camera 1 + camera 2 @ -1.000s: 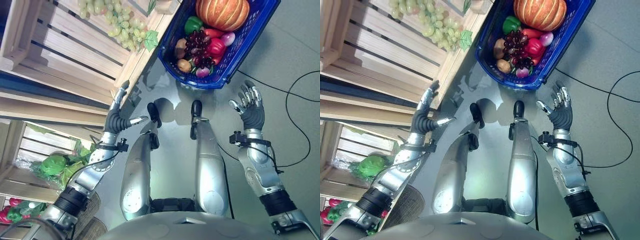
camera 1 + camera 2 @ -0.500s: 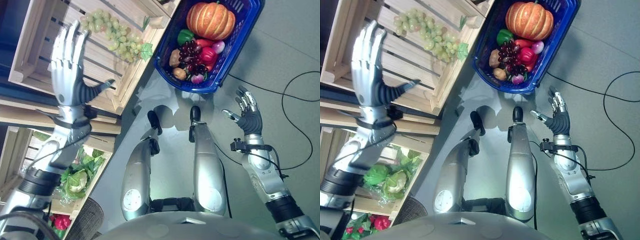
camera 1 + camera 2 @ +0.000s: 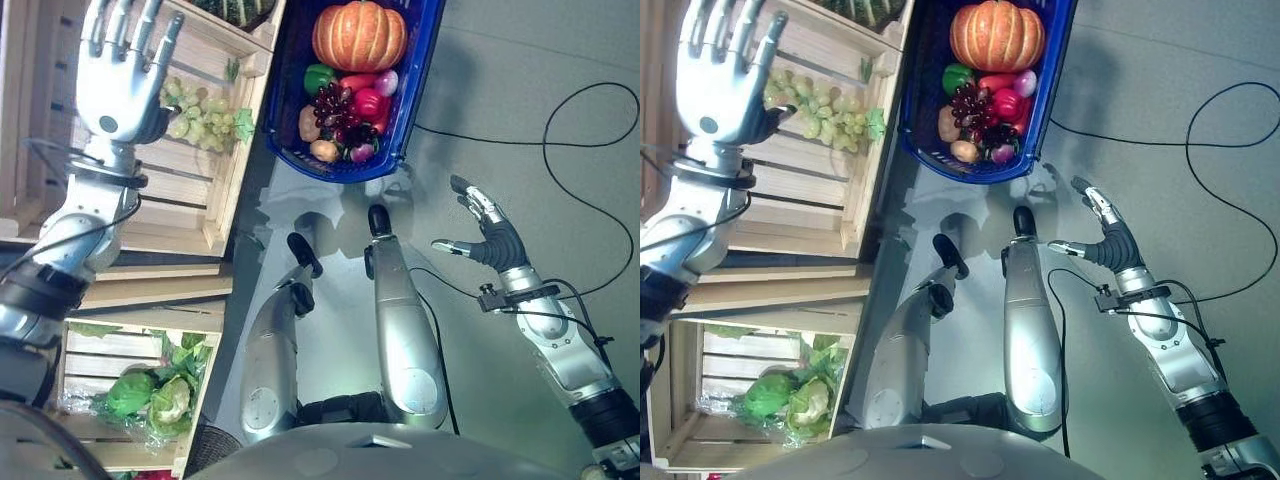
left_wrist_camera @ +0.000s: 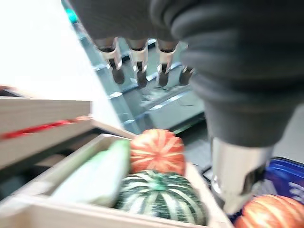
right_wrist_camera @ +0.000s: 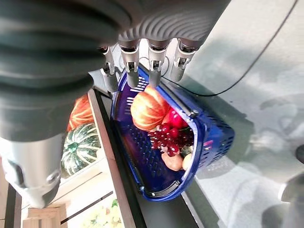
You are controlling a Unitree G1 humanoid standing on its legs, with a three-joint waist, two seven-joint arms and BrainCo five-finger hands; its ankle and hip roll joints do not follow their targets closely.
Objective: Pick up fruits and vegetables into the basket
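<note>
My left hand point(image 3: 113, 82) is raised, open with straight fingers, over a wooden crate point(image 3: 190, 190) holding a bunch of green grapes point(image 3: 200, 112); it touches nothing. To the crate's right stands the blue basket point(image 3: 345, 172) with an orange pumpkin point(image 3: 358, 35), a green pepper point(image 3: 318, 77), dark grapes point(image 3: 330, 100) and a red pepper point(image 3: 368, 103) inside. My right hand point(image 3: 495, 240) hangs open over the grey floor, below and right of the basket, empty. In the right wrist view its fingers point(image 5: 142, 59) point at the basket point(image 5: 142, 156).
Past my left hand's fingers point(image 4: 137, 66) a further crate holds a striped green squash point(image 4: 161, 197), an orange pumpkin point(image 4: 156, 149) and a pale green vegetable point(image 4: 97, 178). A lower crate point(image 3: 95, 450) holds leafy greens point(image 3: 150, 395).
My left arm has swung up from beside the legs to over the grape crate, palm spread. The right hand has drifted outward, still open. The camera has shifted too.
</note>
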